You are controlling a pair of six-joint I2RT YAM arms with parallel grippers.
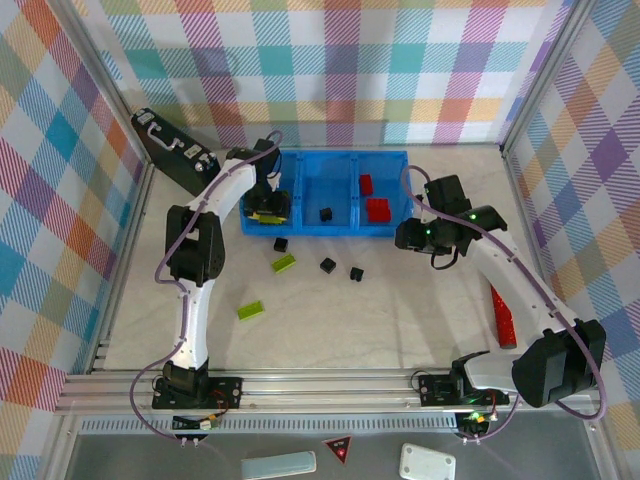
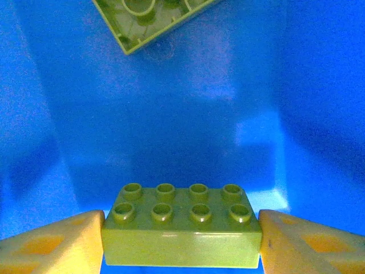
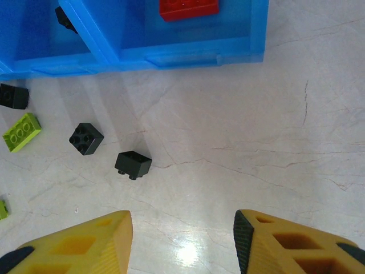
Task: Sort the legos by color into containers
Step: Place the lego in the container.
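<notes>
Left gripper (image 2: 181,242) jaws pinch a lime-green brick (image 2: 182,225) by its short ends, low inside the blue tray (image 2: 171,114), with an upturned green brick (image 2: 145,20) ahead. Right gripper (image 3: 182,240) jaws stand spread over bare marbled table (image 3: 256,142). 3 black cubes (image 3: 86,138) (image 3: 134,164) lie ahead-left, the tray's front edge lies beyond, and open tabletop lies rightward.

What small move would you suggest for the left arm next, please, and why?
Probably open the left gripper and let the green brick drop. The brick sits between the fingers, low inside the left compartment of the blue tray, and a second green brick lies in that compartment, so the colour matches.
</notes>
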